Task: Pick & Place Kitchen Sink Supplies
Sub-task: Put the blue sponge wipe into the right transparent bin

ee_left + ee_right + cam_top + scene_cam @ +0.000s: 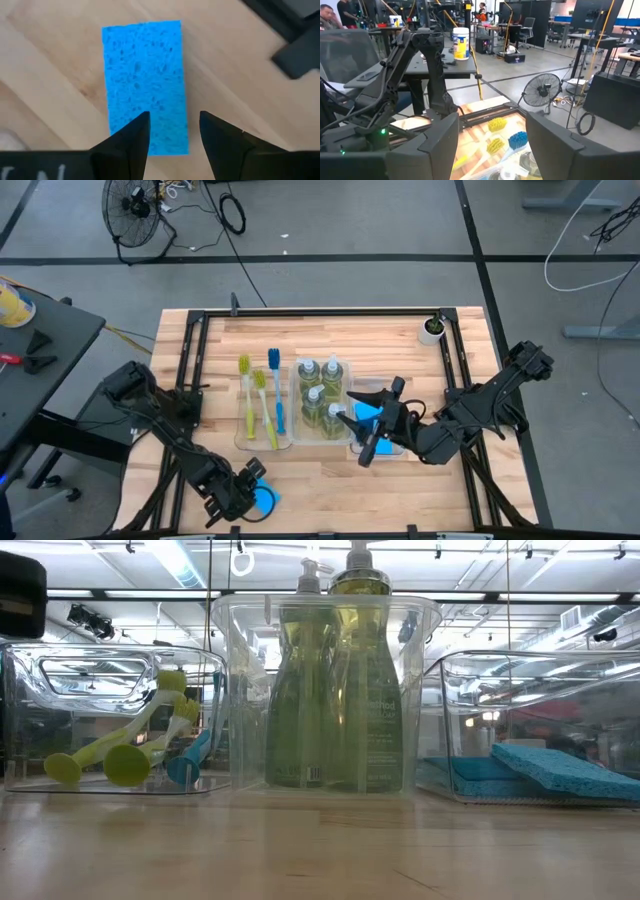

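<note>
A blue sponge (145, 80) lies flat on the wooden table near its front left, also seen from above as the sponge (266, 500). My left gripper (172, 135) (243, 488) points steeply down over the sponge's near end. It is open, with one fingertip over the sponge and the other over bare wood beside it. My right gripper (492, 145) (364, 436) hangs level and open over the right tray, with nothing between its fingers. More sponges (540, 770) lie in that tray. Soap bottles (340, 690) stand in the middle tray and brushes (130, 755) lie in the left one.
Three clear trays (295, 442) stand side by side at the table's middle. A small white cup (432, 330) sits at the far right corner. A black frame rail (190, 380) runs along the table's left side. Bare wood lies along the front edge.
</note>
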